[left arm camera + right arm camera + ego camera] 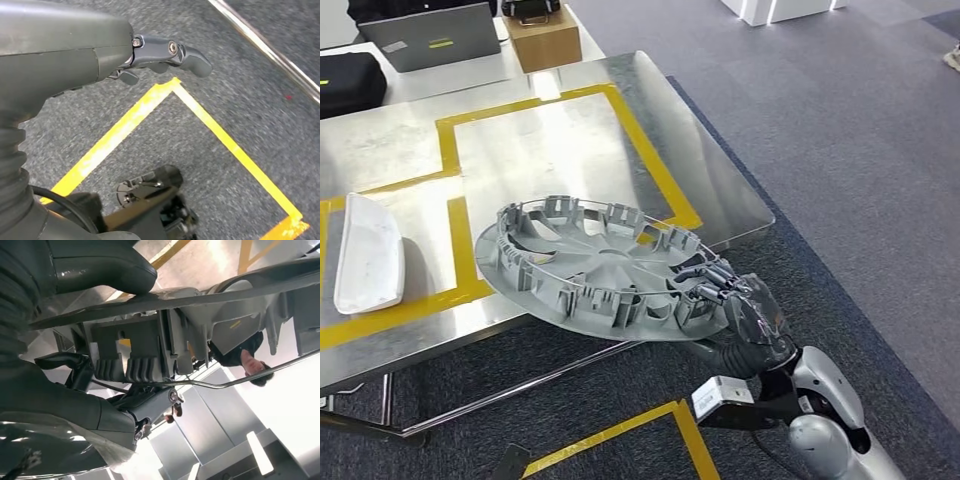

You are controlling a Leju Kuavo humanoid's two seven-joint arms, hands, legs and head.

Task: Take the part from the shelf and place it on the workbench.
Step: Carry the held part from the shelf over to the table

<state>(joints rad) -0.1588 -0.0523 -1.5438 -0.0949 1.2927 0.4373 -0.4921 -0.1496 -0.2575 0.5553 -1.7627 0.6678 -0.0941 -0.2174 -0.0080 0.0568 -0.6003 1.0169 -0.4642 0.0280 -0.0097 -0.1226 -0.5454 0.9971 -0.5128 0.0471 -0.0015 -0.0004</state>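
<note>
Steel workbench (569, 150), R hand (743, 305) gripping hubcap (599, 275) at edge

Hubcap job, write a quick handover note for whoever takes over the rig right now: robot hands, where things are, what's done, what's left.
Right robot hand: grips the rim of the grey plastic wheel hubcap, inner side up, held over the near edge of the steel workbench with yellow tape lines.
Left robot hand: holds nothing, hanging over grey carpet with yellow tape.
Done: part is off the shelf and brought to the bench.
Left: whether it rests on the bench yet is unclear; lower it fully and release. A white curved part already lies on the bench, apart from the hubcap.
</note>
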